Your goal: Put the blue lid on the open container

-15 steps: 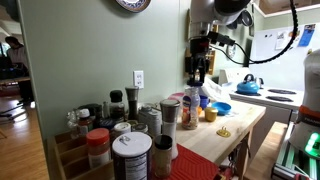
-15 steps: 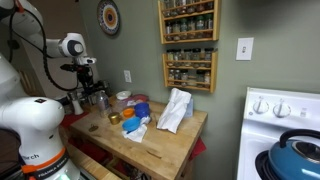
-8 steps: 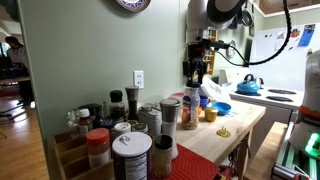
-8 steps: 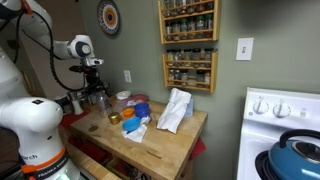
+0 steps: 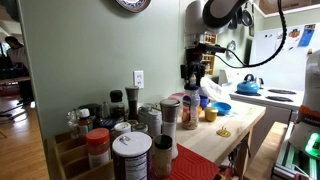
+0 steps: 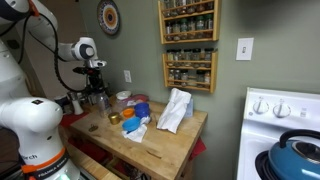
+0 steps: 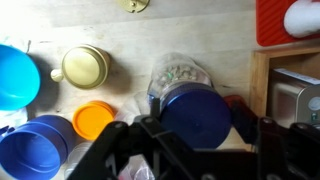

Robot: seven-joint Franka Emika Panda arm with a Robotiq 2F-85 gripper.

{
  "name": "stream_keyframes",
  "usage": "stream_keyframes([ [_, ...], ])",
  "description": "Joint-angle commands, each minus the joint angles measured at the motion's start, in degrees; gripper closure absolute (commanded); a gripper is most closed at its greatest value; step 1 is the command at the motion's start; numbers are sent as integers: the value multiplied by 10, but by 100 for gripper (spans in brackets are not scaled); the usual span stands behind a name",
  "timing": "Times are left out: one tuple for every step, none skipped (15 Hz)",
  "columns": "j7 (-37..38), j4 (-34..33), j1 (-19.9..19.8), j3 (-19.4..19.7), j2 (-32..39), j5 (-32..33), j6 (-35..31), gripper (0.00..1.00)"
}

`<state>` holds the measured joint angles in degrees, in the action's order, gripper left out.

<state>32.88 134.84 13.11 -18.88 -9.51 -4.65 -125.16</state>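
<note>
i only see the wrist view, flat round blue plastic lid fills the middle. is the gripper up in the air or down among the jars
observer: Up in the air. In both exterior views the gripper hangs well clear of the light wooden table.
operator: what's right under it
observer: In an exterior view a tall slim translucent jar, pale and orange, stands below the gripper, apparently with no gap between them.
operator: anything past the table
observer: A blue kettle sits on the white stove beyond the table's end.
</note>
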Motion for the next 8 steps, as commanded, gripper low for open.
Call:
stream_keyframes([
  [15,2,-3,3,4,17,-8,55],
  [17,2,-4,3,3,19,-7,55],
  [16,3,-4,4,3,20,-6,55],
  [15,3,-4,4,4,21,-5,55],
  [13,3,-3,4,4,20,-4,55],
  [11,4,-2,5,3,17,-4,55],
  [9,4,-1,5,1,14,-6,55],
  [7,5,0,5,-2,11,-7,55],
])
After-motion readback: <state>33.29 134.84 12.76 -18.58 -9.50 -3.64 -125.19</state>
